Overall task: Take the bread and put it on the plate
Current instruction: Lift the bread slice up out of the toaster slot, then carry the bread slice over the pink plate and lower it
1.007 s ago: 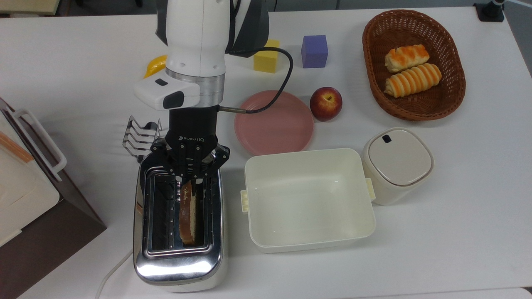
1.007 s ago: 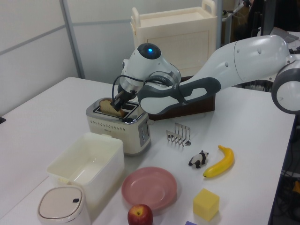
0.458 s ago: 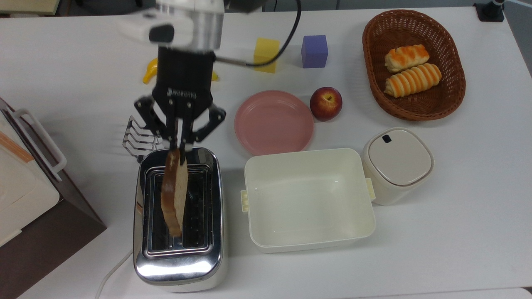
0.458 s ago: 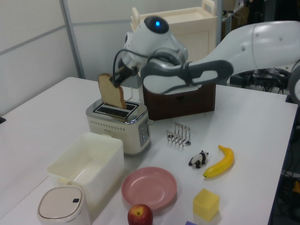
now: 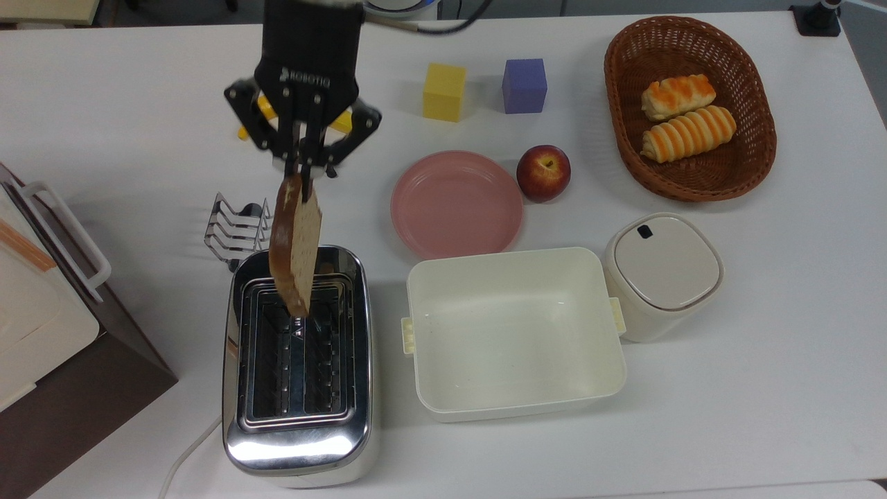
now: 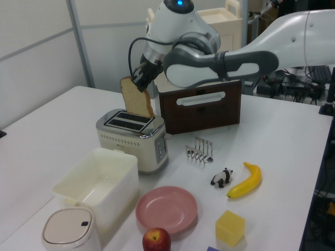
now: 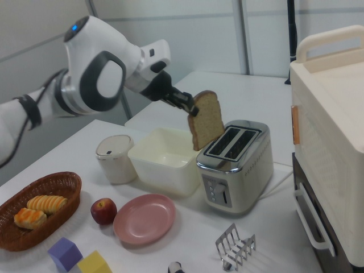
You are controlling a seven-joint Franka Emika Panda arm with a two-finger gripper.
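Gripper (image 5: pixel 303 166) pinches the bread (image 5: pixel 295 246) by its crust, dangling it clear above the toaster (image 5: pixel 298 360); the plate (image 5: pixel 457 202) waits beside.

Brown-crusted bread (image 5: pixel 296 242) hangs upright in the air; the round pink plate (image 5: pixel 457 203) lies bare.
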